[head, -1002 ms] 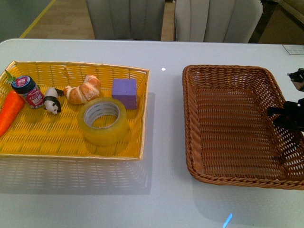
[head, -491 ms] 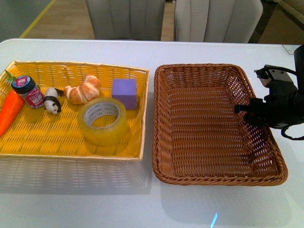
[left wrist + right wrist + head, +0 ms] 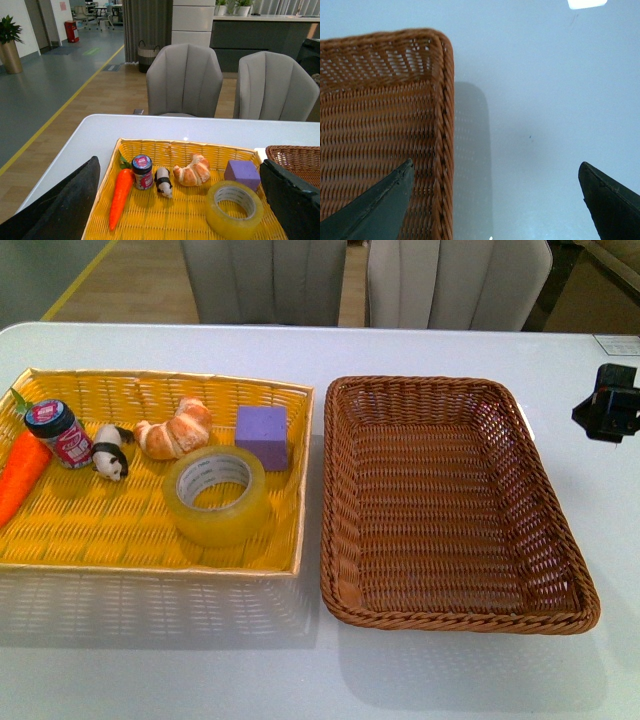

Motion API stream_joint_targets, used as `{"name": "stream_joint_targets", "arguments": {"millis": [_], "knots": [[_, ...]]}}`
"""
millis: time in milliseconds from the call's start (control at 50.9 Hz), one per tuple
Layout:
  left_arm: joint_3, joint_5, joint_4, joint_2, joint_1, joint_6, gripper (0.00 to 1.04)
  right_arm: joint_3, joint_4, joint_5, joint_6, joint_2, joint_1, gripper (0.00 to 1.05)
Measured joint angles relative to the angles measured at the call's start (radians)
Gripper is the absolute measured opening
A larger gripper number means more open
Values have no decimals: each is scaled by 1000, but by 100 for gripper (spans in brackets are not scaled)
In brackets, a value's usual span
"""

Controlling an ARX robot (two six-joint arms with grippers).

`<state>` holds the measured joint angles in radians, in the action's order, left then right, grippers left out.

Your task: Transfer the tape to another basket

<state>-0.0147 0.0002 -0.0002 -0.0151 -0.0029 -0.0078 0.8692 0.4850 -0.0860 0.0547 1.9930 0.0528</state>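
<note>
Lying flat, hole up, in the yellow basket (image 3: 100, 530) just left of the basket (image 3: 440, 510), the tape (image 3: 215, 525) faces the left gripper (image 3: 178, 163), spread wide, empty and the nearer one; the right gripper (image 3: 495, 163), equally wide and empty, hangs right of the basket.

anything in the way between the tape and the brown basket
Only the yellow basket wall and brown basket rim, both low. The purple block sits beyond the tape, off that path.
</note>
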Motion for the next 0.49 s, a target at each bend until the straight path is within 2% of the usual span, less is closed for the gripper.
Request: {"name": "stream_joint_targets", "arguments": {"millis": [79, 138, 216, 334, 393, 491], "knots": [[0, 0, 0, 0, 0, 0, 96, -6, 11, 2, -3, 2, 0, 95], [0, 0, 0, 0, 0, 0, 96, -97, 324, 37, -24, 59, -6, 83], [0, 0, 0, 0, 0, 0, 96, -182, 502, 42, -30, 71, -9, 73], [0, 0, 0, 0, 0, 0, 96, -347, 817, 76, -36, -13, -36, 48], [0, 0, 0, 0, 0, 0, 96, -394, 887, 76, -37, -67, -40, 37], [0, 0, 0, 0, 0, 0, 96, -418, 912, 75, -37, -102, -40, 24]]}}
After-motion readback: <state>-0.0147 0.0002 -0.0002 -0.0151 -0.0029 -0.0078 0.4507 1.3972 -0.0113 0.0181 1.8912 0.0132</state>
